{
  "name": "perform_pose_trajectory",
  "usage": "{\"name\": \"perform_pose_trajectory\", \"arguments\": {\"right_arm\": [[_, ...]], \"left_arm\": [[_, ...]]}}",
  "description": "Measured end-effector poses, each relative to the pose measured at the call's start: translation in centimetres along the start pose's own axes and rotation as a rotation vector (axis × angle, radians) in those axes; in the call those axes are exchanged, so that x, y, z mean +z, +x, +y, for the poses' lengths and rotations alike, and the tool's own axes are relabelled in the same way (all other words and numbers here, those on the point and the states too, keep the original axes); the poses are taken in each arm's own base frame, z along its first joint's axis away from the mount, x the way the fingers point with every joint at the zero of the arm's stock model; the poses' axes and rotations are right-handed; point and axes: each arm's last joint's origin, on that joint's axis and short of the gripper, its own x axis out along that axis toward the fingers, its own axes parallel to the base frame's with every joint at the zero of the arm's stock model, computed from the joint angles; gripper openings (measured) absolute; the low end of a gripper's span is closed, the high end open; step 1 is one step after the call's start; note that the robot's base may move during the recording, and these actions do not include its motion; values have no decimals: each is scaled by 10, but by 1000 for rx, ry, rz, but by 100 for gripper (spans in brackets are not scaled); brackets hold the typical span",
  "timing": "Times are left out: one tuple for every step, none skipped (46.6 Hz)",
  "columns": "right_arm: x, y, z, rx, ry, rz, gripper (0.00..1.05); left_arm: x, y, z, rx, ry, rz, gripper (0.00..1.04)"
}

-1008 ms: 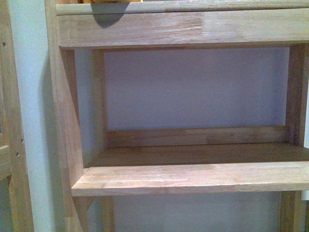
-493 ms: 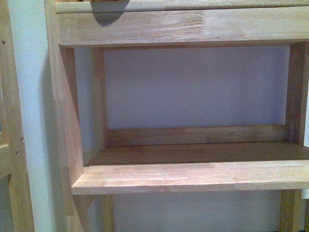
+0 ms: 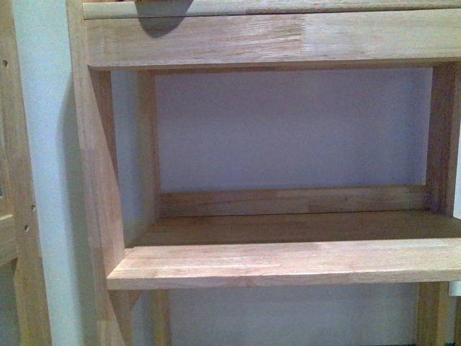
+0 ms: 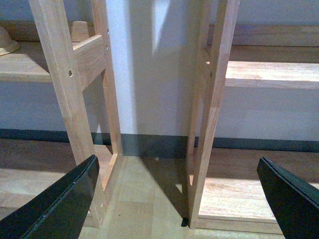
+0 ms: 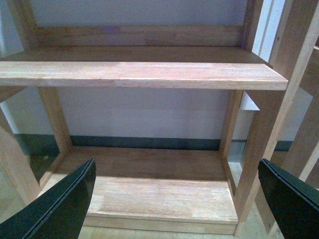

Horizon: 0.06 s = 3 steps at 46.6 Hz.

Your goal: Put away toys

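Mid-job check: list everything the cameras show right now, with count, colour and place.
Wooden shelf unit: one, light brown, fills the front view; its middle shelf is bare.
Upper shelf: one, light brown, top of the front view; a dark shadow falls on its front edge, and whatever casts it is cut off by the frame.
Second shelf unit: one, light brown, beside the first, seen in the left wrist view.
Pale objects: two, beige, on that unit's shelf; too cropped to identify.
Wall: pale grey-lilac, behind the shelves.
Baseboard: dark strip along the wall foot.
Toy: none in view.
Left gripper: black, open, empty.
Right gripper: black, open, empty.
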Motion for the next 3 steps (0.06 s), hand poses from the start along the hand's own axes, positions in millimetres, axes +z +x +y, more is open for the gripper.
{"name": "perform_pose_trajectory", "arguments": {"right_arm": [[0,0,0,0,0,0,98],[0,0,0,0,0,0,98],[0,0,0,0,0,0,98]], "left_arm": [[0,0,0,0,0,0,99],[0,0,0,0,0,0,99],[0,0,0,0,0,0,99]]}}
